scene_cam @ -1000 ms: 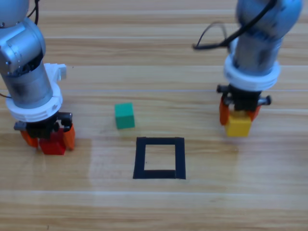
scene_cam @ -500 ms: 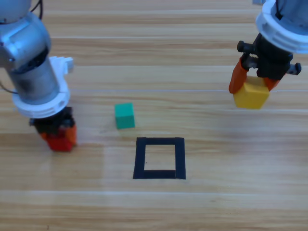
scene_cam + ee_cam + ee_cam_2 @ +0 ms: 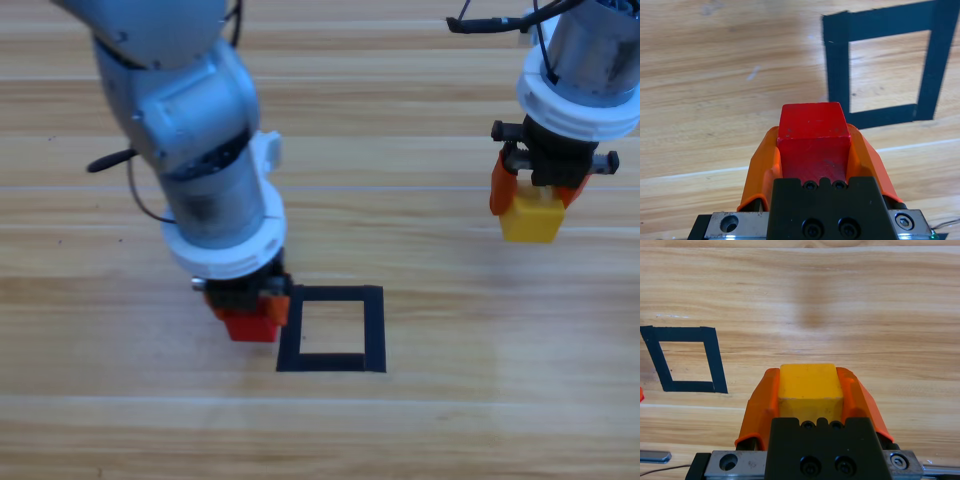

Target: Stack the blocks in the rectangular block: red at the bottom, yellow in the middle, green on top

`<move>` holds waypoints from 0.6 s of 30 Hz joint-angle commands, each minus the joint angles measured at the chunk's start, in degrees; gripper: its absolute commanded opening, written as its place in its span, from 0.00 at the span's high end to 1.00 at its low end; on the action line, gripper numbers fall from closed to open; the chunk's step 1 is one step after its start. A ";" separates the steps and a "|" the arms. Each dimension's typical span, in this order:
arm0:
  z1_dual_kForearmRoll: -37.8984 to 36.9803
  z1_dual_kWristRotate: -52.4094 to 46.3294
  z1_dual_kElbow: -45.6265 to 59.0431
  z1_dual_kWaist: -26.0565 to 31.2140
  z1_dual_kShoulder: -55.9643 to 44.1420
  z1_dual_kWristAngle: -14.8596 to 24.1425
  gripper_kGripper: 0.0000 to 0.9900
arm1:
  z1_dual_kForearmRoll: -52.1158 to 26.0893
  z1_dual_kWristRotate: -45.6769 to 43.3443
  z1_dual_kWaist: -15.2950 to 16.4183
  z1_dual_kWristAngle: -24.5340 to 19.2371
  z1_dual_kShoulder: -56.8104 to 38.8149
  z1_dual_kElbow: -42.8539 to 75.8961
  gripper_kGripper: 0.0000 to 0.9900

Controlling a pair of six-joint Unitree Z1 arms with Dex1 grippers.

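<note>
Left gripper (image 3: 250,318) pinching red (image 3: 249,325) just left of the outline (image 3: 332,329), right gripper (image 3: 530,205) – far right – pinching yellow (image 3: 530,217), both blocks clamped between orange jaws.

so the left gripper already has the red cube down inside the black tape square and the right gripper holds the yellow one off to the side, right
Not quite. The high view shows the red cube, gripped by the left gripper, just outside the left edge of the black tape square, not inside it. The rest holds: the right gripper holds the yellow cube off to the side.
</note>
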 commanded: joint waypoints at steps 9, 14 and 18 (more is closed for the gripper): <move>8.77 -3.10 -15.22 -4.44 11.52 -0.83 0.99 | 0.82 0.04 -0.70 -1.38 1.98 0.64 1.00; 11.58 -3.46 -19.17 -4.53 12.75 -0.92 0.99 | 0.82 -0.05 -0.70 -1.38 1.80 0.64 1.00; 12.20 -3.90 -20.67 -4.61 13.63 -0.92 0.99 | 0.82 -0.22 -0.70 -1.47 1.36 0.64 1.00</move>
